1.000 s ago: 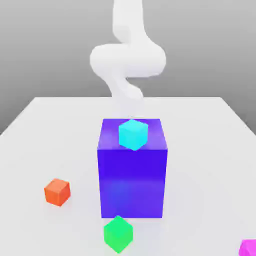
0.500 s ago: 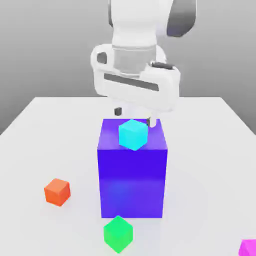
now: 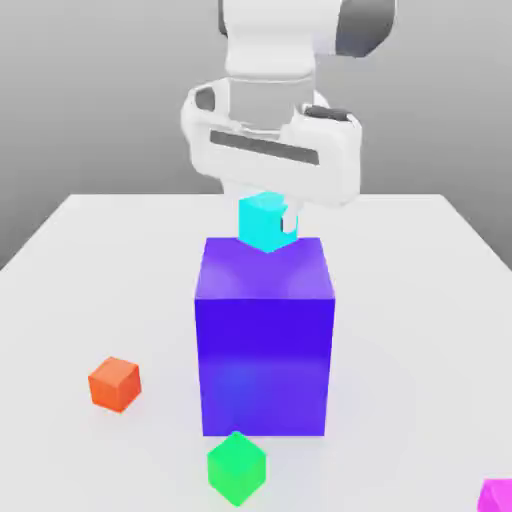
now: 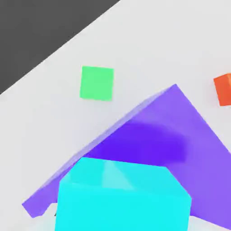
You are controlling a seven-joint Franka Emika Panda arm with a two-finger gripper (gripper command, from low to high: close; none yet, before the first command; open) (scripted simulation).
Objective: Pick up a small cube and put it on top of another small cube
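on the exterior view's left an orange cube (image 3: 114, 383) sits on the white table (image 3: 420, 300), and a green cube (image 3: 237, 467) lies in front of the big purple block (image 3: 265, 340); i judge either could be my landing spot. my gripper (image 3: 268, 222) is clenched on the cyan cube (image 3: 265, 221), which hangs between my fingers just above the block's top, so it can travel freely. a magenta cube (image 3: 497, 496) sits far right.

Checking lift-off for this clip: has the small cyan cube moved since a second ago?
Yes. The small cyan cube has risen off the large blue-purple block's top, held in the pincer.
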